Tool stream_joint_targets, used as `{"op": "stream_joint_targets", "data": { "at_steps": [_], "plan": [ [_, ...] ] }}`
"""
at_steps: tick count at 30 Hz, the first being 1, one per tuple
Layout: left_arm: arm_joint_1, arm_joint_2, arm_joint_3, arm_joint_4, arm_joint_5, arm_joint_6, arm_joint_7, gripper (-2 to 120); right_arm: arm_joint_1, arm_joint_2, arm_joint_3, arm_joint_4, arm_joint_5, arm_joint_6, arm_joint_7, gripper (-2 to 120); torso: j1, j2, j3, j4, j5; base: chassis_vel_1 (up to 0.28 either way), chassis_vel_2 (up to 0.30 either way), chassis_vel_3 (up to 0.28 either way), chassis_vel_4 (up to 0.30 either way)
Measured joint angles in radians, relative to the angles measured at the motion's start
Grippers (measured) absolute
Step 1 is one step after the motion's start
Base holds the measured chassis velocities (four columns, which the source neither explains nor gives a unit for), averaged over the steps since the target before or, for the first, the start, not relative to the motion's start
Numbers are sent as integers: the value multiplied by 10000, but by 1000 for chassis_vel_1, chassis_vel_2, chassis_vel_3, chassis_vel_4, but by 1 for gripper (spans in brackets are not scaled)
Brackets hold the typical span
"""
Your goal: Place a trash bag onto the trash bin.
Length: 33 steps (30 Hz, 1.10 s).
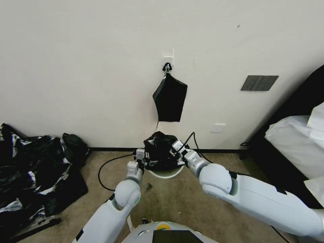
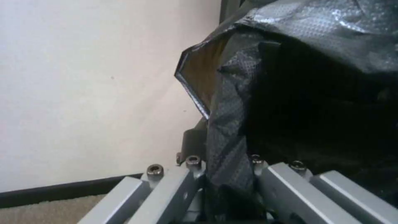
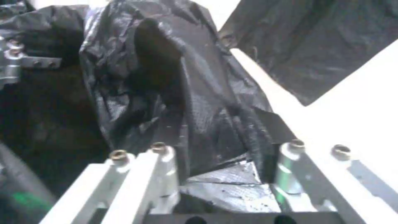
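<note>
The trash bag (image 1: 161,150) is a crumpled glossy black heap resting on top of the trash bin (image 1: 166,174), whose cream-white rim shows below it by the wall. My left gripper (image 1: 142,158) is at the bag's left side; in the left wrist view this gripper (image 2: 222,149) is shut on a strip of the trash bag (image 2: 226,130). My right gripper (image 1: 178,147) is at the bag's right side. Up close, that gripper (image 3: 215,137) is partly closed and closing, with folds of the trash bag (image 3: 195,102) lying between its fingers.
A flat bundle of black bags (image 1: 169,98) hangs from a wall hook above the bin. A large black-and-silvery mass of plastic (image 1: 33,172) covers the floor at left. A bed with white bedding (image 1: 297,138) is at right. Black cables (image 1: 108,165) run over the carpet.
</note>
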Motion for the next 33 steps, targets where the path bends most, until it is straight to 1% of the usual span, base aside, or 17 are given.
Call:
{"op": "stream_joint_targets", "data": {
  "at_steps": [1, 2, 5, 6, 9, 12, 14, 15, 17, 18, 19, 21, 27, 28, 30, 31, 33],
  "plan": [
    [5, -15, 1, 1, -1, 2, 20, 2, -14, -10, 6, -12, -44, 56, 6, 28, 0, 0, 0, 0, 0, 0, 0, 0, 0],
    [5, -15, 1, 1, -1, 2, 20, 2, -14, -10, 6, -12, -44, 56, 6, 28, 0, 0, 0, 0, 0, 0, 0, 0, 0],
    [13, -58, 9, 28, -3, 15, 104, 2, -32, -67, 115, -32, -67, 240, 8, 11, 0, 0, 0, 0, 0, 0, 0, 0, 0],
    [13, -58, 9, 28, -3, 15, 104, 2, -32, -67, 115, -32, -67, 240, 8, 11, 0, 0, 0, 0, 0, 0, 0, 0, 0],
    [91, -57, 5, 43, 131, 95, 350, 2, 52, -82, 355, 45, 123, 526, 9, 0, 0, 0, 0, -1, 0, 0, 0, 0, 0],
    [195, -34, -17, 57, 385, 86, 657, 2, 215, -75, 521, 46, 489, 686, 23, 0, 0, 0, 0, 0, 0, 0, 0, 0, 0],
    [379, 16, -80, 82, 897, -122, 1243, 2, 529, -25, 744, -112, 1183, 781, 112, 0, 0, 0, 0, 0, -1, 0, 0, 0, 0],
    [379, 16, -80, 82, 897, -122, 1243, 2, 529, -25, 744, -112, 1183, 781, 112, 0, 0, 0, 0, 0, -1, 0, 0, 0, 0],
    [597, 52, -163, 77, 1346, -497, 1862, 2, 860, 50, 994, -529, 2092, 761, 169, 0, 0, 0, 0, 3, -1, 0, 0, 0, 0],
    [680, 60, -188, 57, 1477, -637, 2051, 2, 982, 84, 1086, -740, 2514, 740, 185, 0, 0, 0, -1, 1, 0, 0, 0, 0, 0],
    [680, 60, -188, 57, 1477, -637, 2051, 2, 982, 84, 1086, -740, 2514, 740, 185, 0, 0, 0, -1, 1, 0, 0, 0, 0, 0],
    [854, 71, -234, 19, 1733, -1016, 2444, 2, 1223, 180, 1222, -1244, 3493, 678, 266, 0, 0, 0, -1, 2, 0, 0, 0, 0, 0],
    [1082, -78, -335, -98, 1895, -1472, 2687, 2, 1455, 106, 1381, -2166, 4999, 568, 320, 0, 0, 0, -1, 0, 1, 0, 0, 0, 0],
    [1082, -78, -335, -98, 1895, -1472, 2687, 2, 1455, 106, 1381, -2166, 4999, 568, 320, 0, 0, 0, -1, 0, 1, 0, 0, 0, 0],
    [1094, -151, -443, -78, 1627, -1784, 2760, 2, 1421, -106, 1497, -2177, 5505, 456, 318, 0, 0, 0, -1, 1, 1, 0, 0, 0, 0],
    [1094, -151, -443, -78, 1627, -1784, 2760, 2, 1421, -106, 1497, -2177, 5505, 456, 318, 0, 0, 0, -1, 1, 1, 0, 0, 0, 0],
    [1078, -231, -621, 64, 1239, -2197, 2936, 2, 1264, -397, 1645, -2048, 5858, 433, 266, 0, 0, 0, -1, 0, 1, 0, 0, 0, 0]
  ]
}}
